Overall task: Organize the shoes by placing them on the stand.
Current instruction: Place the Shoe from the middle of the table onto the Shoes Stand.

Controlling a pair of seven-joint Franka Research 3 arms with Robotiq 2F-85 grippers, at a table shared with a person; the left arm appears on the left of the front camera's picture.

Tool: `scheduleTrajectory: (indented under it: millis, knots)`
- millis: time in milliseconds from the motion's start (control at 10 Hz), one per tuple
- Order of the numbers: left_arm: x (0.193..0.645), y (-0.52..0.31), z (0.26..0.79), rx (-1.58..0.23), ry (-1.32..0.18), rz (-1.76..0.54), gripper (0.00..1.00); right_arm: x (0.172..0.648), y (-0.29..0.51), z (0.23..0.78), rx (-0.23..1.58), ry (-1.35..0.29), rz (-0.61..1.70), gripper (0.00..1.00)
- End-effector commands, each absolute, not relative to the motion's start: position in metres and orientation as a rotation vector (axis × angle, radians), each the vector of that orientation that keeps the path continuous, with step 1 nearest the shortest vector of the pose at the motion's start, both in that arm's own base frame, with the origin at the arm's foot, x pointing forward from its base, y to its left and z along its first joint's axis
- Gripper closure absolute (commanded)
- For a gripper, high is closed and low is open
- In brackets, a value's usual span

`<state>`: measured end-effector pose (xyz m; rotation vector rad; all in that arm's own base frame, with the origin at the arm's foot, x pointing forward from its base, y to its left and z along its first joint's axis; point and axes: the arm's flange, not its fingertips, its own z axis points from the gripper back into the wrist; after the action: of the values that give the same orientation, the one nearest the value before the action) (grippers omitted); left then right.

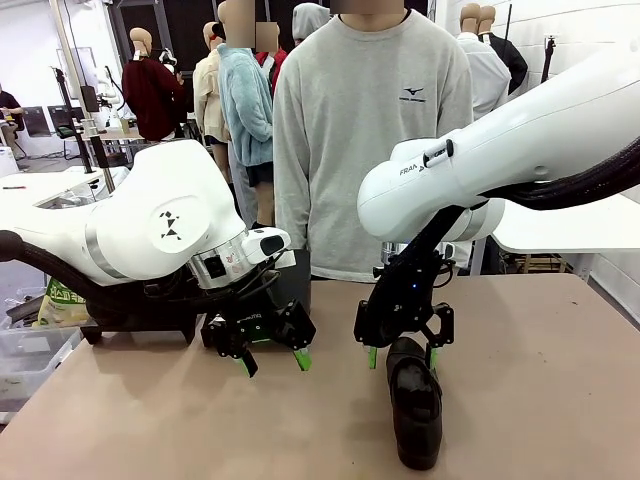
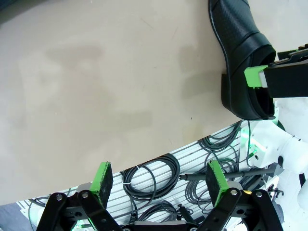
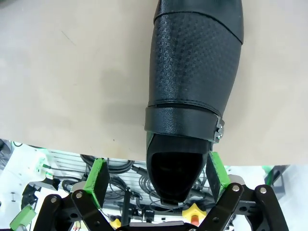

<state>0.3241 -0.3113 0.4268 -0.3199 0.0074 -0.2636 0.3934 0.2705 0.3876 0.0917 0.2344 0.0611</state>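
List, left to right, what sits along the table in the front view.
Left gripper → right gripper → shoe, its heel between the right gripper's open fingers, toe pointing away from the camera.

You had one black shoe [image 1: 415,400] upright on its sole on the tan table, near the robot's edge, right of centre. Its textured upper [image 3: 195,62] carried a strap with a metal buckle [image 3: 220,130]; the heel opening [image 2: 262,103] faced the robot.

Robotics lab: Franka arms [image 1: 150,225], cables [image 2: 149,180].
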Motion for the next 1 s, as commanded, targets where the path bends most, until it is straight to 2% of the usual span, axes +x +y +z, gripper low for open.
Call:
scheduleTrajectory:
  millis: [0, 300, 400, 500, 700, 900]
  knots:
    - [0.324, -0.310, 0.426, -0.334, 0.011, -0.264, 0.00, 0.393, 0.270, 0.388, 0.092, 0.234, 0.061, 0.00]
    - [0.324, -0.310, 0.426, -0.334, 0.011, -0.264, 0.00, 0.363, 0.258, 0.448, 0.059, 0.111, 0.098, 0.00]
    - [0.324, -0.310, 0.426, -0.334, 0.011, -0.264, 0.00, 0.352, 0.237, 0.466, 0.053, 0.080, 0.070, 0.00]
    - [0.324, -0.310, 0.426, -0.334, 0.011, -0.264, 0.00, 0.344, 0.206, 0.478, 0.035, 0.117, 0.077, 0.00]
    - [0.324, -0.310, 0.426, -0.334, 0.011, -0.264, 0.00, 0.330, 0.139, 0.489, 0.014, 0.094, 0.184, 0.00]
    - [0.324, -0.310, 0.426, -0.334, 0.011, -0.264, 0.00, 0.325, 0.091, 0.492, 0.023, 0.077, 0.184, 0.00]
